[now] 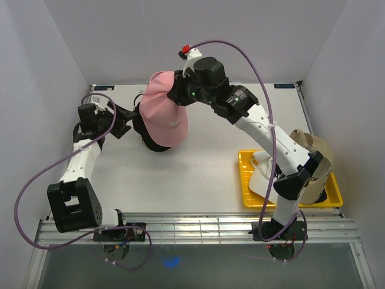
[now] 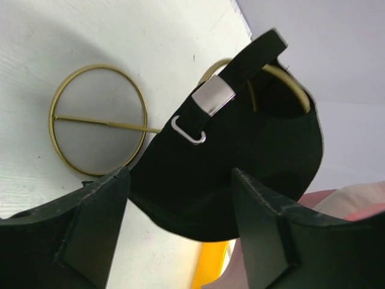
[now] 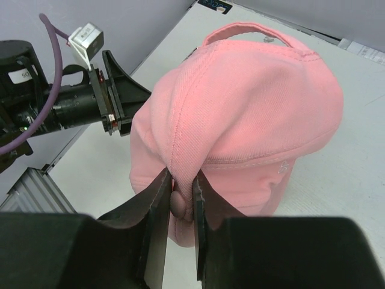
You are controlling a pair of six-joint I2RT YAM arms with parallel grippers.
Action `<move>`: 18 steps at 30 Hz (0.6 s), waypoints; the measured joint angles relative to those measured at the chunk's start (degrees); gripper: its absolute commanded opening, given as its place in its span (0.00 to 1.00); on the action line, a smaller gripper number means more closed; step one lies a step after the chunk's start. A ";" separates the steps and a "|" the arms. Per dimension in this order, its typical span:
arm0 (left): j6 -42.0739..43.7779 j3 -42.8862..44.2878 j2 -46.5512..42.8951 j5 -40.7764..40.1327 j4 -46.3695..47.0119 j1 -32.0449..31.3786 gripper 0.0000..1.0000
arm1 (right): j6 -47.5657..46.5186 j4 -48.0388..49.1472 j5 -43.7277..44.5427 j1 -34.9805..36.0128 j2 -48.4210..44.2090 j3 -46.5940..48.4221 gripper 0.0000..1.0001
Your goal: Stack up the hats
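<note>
Showing a white table [image 1: 198,174] enclosed by plain pale walls [image 1: 198,36]; right gripper [image 3: 180,183] jaws clamped on the pink hat [image 3: 252,102], above the black hat [image 2: 240,162] on the gold wire stand [image 2: 99,120]; left gripper [image 2: 180,177] jaws apart beside the black hat; white hat [image 1: 261,177] in the yellow tray [image 1: 246,159], tan hat [image 1: 313,144] at its right edge.

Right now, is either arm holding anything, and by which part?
The right gripper pinches the pink hat by the top of its crown. The left gripper is open and holds nothing; the black hat sits just in front of it.
</note>
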 measured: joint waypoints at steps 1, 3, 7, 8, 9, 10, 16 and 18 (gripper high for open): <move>-0.11 -1.60 -0.68 0.57 1.18 0.00 0.84 | -0.09 -0.09 0.02 0.00 -0.17 0.00 0.09; -0.83 -4.28 -1.44 1.81 2.75 0.00 0.84 | -0.26 -0.28 0.17 0.00 -0.55 0.00 0.09; -1.66 -7.87 -2.29 3.32 5.03 0.00 0.85 | -0.85 -0.70 0.46 0.00 -1.27 0.00 0.09; -1.81 -8.17 -2.32 3.69 5.27 0.00 0.85 | -1.01 -0.76 0.55 0.00 -1.46 0.00 0.09; -1.88 -8.37 -2.32 3.96 5.81 0.02 0.85 | -1.09 -0.79 0.66 0.00 -1.62 0.00 0.09; -2.14 -8.59 -2.32 4.24 6.49 0.00 0.85 | -1.22 -0.79 0.72 -0.02 -1.77 0.00 0.09; -3.28 -8.76 -2.23 5.29 9.62 0.02 0.74 | -1.55 -0.92 1.46 0.00 -2.21 0.00 0.10; -3.43 -8.52 -1.79 5.40 9.75 0.00 0.64 | -1.73 -1.20 1.70 0.00 -2.32 0.00 0.10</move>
